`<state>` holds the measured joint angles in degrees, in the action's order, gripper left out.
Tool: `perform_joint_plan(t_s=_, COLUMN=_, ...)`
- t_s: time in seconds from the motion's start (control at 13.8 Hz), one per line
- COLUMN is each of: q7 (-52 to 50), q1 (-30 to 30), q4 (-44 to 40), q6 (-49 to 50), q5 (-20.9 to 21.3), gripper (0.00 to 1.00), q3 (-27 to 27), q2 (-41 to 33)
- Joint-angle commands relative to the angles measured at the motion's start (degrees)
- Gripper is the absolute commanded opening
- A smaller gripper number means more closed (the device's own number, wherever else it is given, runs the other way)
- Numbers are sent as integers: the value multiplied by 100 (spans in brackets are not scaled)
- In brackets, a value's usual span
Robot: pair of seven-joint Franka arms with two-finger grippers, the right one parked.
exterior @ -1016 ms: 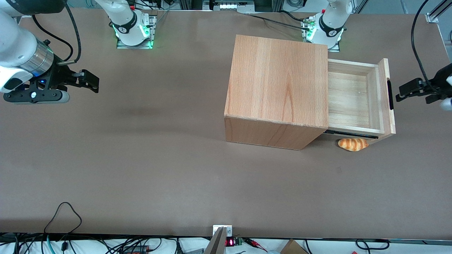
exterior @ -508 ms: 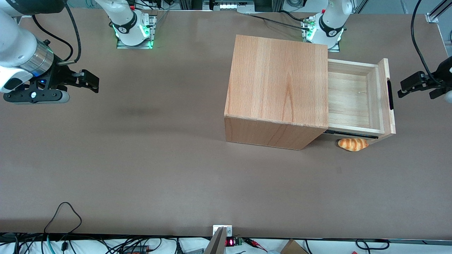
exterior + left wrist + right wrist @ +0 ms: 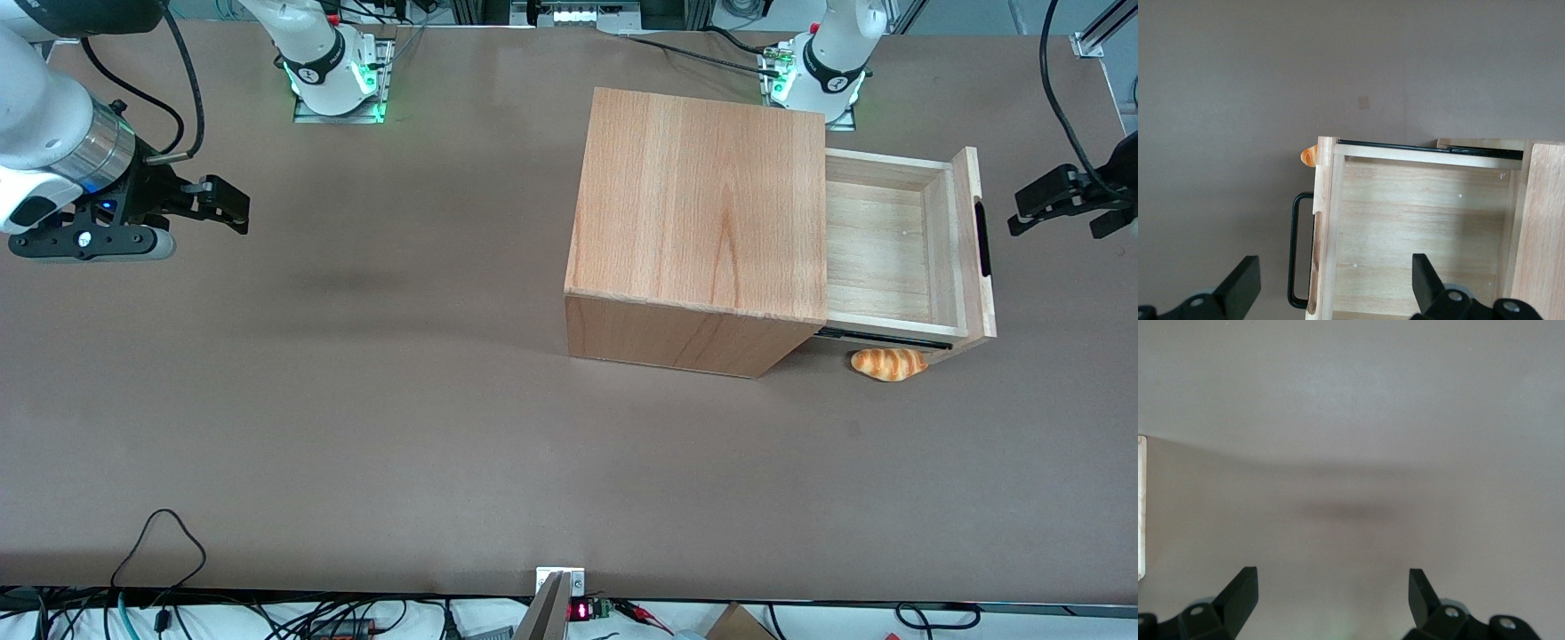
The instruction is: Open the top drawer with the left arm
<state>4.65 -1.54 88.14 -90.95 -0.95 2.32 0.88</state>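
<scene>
Now shallow light-wood top drawer (image 3: 893, 244) extended from beech cabinet (image 3: 702, 231), frame right; slim black left gripper (image 3: 1053, 203) open, empty, apart from black bar handle (image 3: 981, 238); handle's long axis crosses approach.

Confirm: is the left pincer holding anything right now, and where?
Nothing. The left pincer is open, clear of the top drawer and its handle.

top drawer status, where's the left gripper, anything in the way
Left gripper open, clear of the black bar handle, toward the working arm's end. Top drawer pulled out, empty. Bread roll on table beside it, not blocking.
</scene>
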Motion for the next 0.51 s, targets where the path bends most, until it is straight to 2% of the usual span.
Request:
perform_joint_plan(t_s=0.0, q7=-52, q1=110, q4=-262, q6=104, q5=201, gripper=100, q3=75, q2=44)
perform_joint_plan(t_s=0.44, q7=-87, q1=110, q4=-315, q6=112, q5=192, gripper=100, q3=67, q2=44)
